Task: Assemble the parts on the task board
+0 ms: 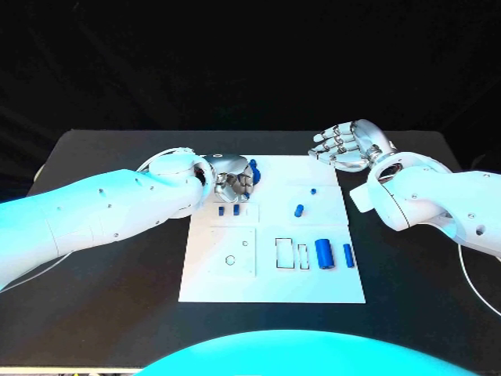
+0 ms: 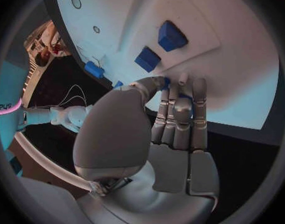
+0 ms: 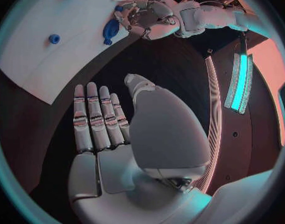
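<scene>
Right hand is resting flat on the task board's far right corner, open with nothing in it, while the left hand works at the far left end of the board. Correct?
Not quite. The right hand is open with nothing in it, but it is off the task board, over the black table beyond the board's far right corner; the right wrist view shows its fingers over bare table. The left hand is at the board's far left end, as you said.

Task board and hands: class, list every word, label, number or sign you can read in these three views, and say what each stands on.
None can be read with certainty.
Task board: outlines and small circles only, no lettering.
Blue parts: no markings.
Left hand and right hand: no legible print.
Left wrist view, at the circle's rim: a few dark letters on a pale surface, too cut off and blurred to read.
</scene>
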